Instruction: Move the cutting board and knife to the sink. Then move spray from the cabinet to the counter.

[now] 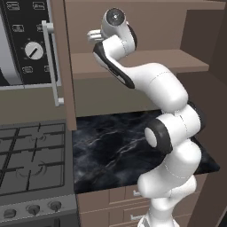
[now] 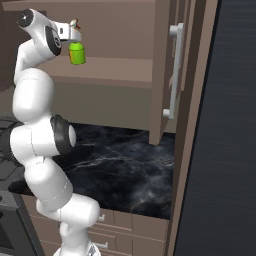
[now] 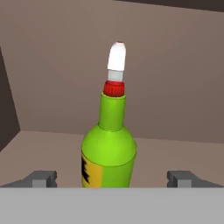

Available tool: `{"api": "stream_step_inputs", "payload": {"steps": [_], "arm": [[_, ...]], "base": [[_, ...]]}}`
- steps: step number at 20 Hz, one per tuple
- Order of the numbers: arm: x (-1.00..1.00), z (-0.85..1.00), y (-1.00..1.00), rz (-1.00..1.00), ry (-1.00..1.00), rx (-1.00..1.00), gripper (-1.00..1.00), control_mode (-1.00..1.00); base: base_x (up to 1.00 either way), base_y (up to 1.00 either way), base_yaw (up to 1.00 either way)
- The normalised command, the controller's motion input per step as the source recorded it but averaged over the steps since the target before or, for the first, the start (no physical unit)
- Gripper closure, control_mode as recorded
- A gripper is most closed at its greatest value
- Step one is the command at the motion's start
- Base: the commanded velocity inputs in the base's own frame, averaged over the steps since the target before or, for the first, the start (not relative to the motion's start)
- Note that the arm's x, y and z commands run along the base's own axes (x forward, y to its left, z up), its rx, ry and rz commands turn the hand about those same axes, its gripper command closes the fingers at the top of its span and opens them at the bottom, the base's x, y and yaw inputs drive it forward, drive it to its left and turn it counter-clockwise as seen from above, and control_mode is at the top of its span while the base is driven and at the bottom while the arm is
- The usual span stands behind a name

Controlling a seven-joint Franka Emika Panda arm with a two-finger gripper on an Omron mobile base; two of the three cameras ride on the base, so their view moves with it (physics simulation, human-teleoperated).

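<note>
Brown shelf [image 2: 115, 67] inside cabinet [image 1: 146, 26]: green bottle [image 2: 77, 53] stands upright on it, directly ahead of tool [image 3: 112, 179], between its two spread fingertips [image 3: 41, 178]. Contact between fingertips and bottle not clear. Below tool, black marble-look desk [image 1: 115, 146] over brown drawers; nothing visibly lying on it.

Stove [image 1: 31, 155] with black grates at left, knobs [image 1: 31, 209] along its front; microwave [image 1: 26, 40] with round dial above it; tall dark panel [image 2: 225, 125] at right; even, shadowless light.
</note>
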Motion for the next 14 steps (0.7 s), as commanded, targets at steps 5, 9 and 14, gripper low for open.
{"api": "stream_step_inputs", "payload": {"steps": [5,9,14], "arm": [[0.26,0.00,0.00,-0.03,0.00,0.00,-1.00,-1.00],[0.24,0.00,0.00,-0.04,0.00,0.00,-1.00,-1.00],[0.22,0.00,0.00,-0.04,0.00,0.00,-1.00,-1.00]], "base": [[0.00,0.00,0.00],[0.00,0.00,0.00],[0.00,0.00,0.00]]}}
